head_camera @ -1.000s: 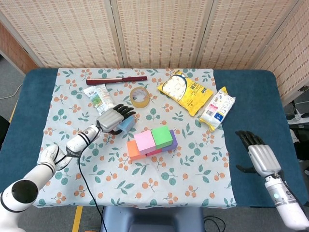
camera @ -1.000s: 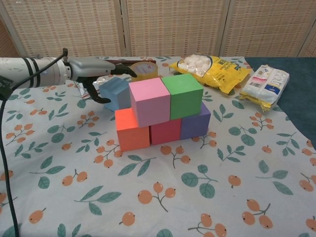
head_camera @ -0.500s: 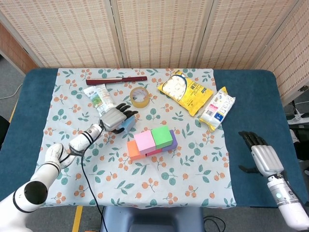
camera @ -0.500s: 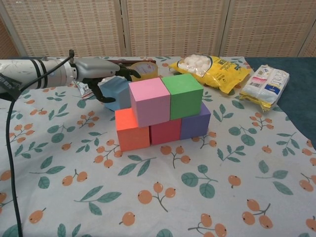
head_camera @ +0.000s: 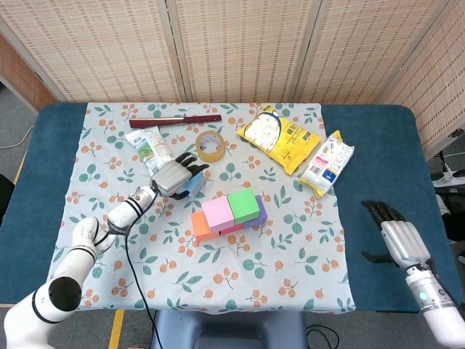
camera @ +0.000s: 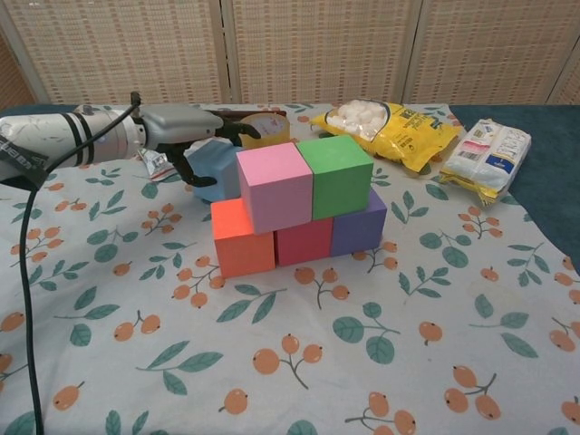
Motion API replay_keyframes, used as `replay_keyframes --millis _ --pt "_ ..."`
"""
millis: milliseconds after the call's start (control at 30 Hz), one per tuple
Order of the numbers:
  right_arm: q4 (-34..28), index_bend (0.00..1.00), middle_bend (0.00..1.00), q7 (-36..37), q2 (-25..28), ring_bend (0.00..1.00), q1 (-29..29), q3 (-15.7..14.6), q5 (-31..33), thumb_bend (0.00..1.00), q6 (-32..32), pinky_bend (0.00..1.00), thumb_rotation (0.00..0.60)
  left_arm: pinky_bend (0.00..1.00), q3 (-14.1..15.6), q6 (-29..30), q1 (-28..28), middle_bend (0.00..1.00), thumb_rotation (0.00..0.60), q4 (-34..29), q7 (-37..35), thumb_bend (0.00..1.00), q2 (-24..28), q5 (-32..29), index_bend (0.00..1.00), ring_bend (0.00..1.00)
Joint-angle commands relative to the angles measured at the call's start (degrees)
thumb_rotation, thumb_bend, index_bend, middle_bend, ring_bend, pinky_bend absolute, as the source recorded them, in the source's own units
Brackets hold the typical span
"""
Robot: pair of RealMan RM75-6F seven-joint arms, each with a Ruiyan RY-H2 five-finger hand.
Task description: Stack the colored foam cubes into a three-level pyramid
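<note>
On the flowered cloth stand an orange cube (camera: 240, 237), a red cube (camera: 304, 243) and a purple cube (camera: 360, 225) in a row. A pink cube (camera: 274, 186) and a green cube (camera: 335, 174) sit on top of them; they are the pink cube (head_camera: 217, 213) and green cube (head_camera: 243, 205) of the head view. Just behind and left of the stack is a blue cube (camera: 216, 168) (head_camera: 192, 185). My left hand (camera: 181, 127) (head_camera: 173, 177) grips it, fingers over its top and thumb on its left face. My right hand (head_camera: 396, 240) hovers open far right.
Behind the stack lie a tape roll (head_camera: 210, 145), a yellow bag of white sweets (head_camera: 280, 138) and a white packet (head_camera: 327, 162). A tube (head_camera: 149, 147) and a red-handled tool (head_camera: 174, 118) lie at the back left. A black cable (head_camera: 134, 276) trails from my left arm.
My left hand has slid further right over the blue cube and its thumb has come in against the cube's side. My right hand has drifted slightly toward the near edge.
</note>
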Motion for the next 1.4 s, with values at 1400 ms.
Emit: replay_keyframes --millis 1400 --pt "-7.5 0.00 0.05 13.4 10.9 0.00 -1.9 -1.3 -15.9 0.05 2.0 0.12 0.600 0.07 -10.2 22.0 -1.2 0.67 0.600 -59.0 34.3 0.49 33.0 1.7 0.08 0.23"
